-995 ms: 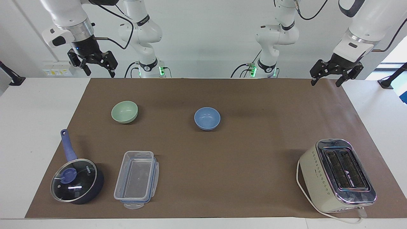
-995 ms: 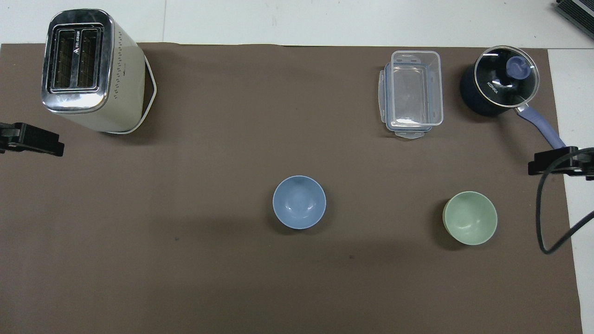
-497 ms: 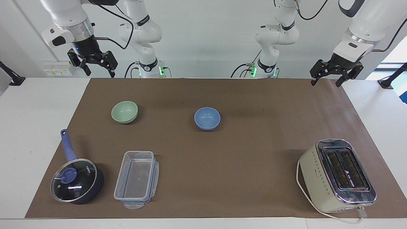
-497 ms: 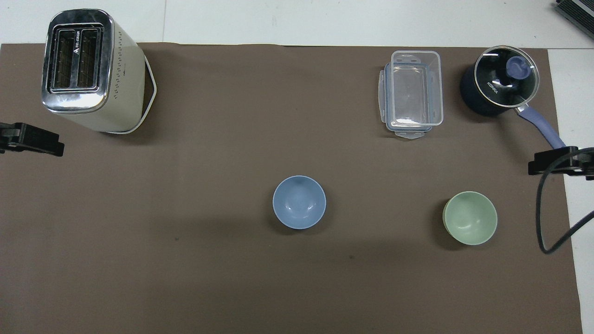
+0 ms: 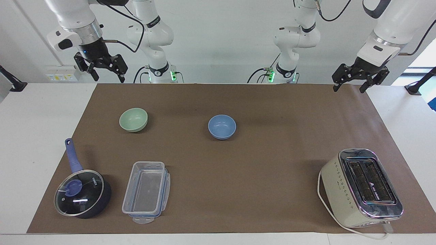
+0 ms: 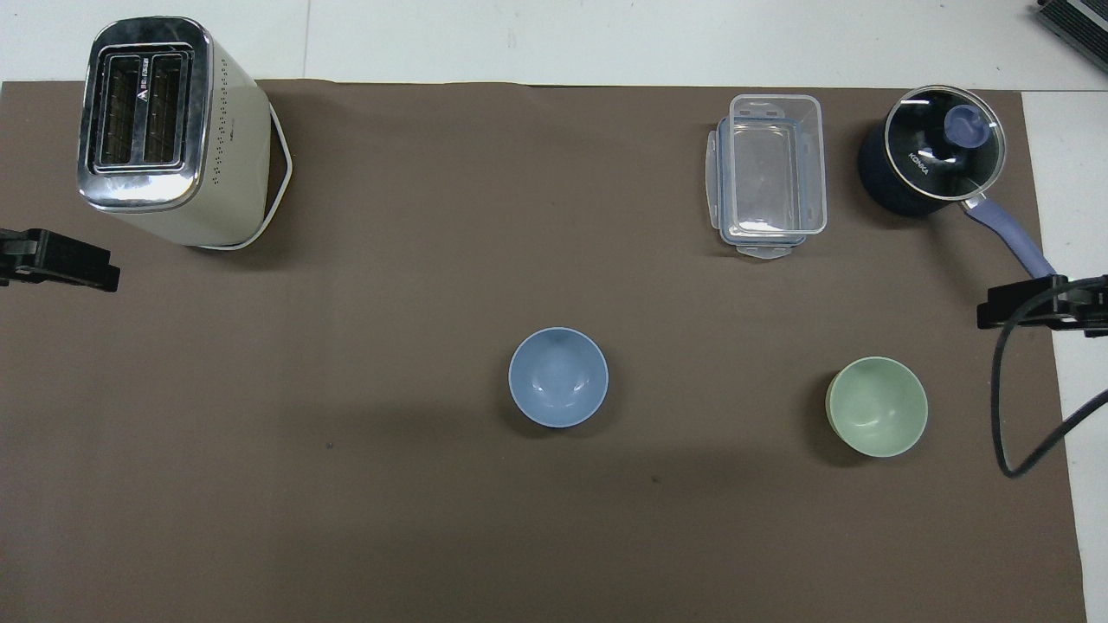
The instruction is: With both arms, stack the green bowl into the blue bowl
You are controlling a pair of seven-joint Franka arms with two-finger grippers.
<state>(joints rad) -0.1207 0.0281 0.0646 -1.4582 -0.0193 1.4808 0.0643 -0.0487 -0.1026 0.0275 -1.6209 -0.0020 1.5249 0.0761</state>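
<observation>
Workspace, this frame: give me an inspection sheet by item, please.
Surface: brown mat on a white table.
Job's things: green bowl and blue bowl upright, apart, empty; green one toward the right arm's end.
Clutter: lidded saucepan, clear container, toaster, all farther from the robots than the bowls.
Grippers: right claw and left claw open, raised, empty, over the mat's left and right sides.
Cables: toaster cord beside the toaster; black cable by the right claw.
Surroundings: wall socket.

green bowl [image 5: 133, 119] beside blue bowl [image 5: 222, 126], toward right arm's end, apart
</observation>
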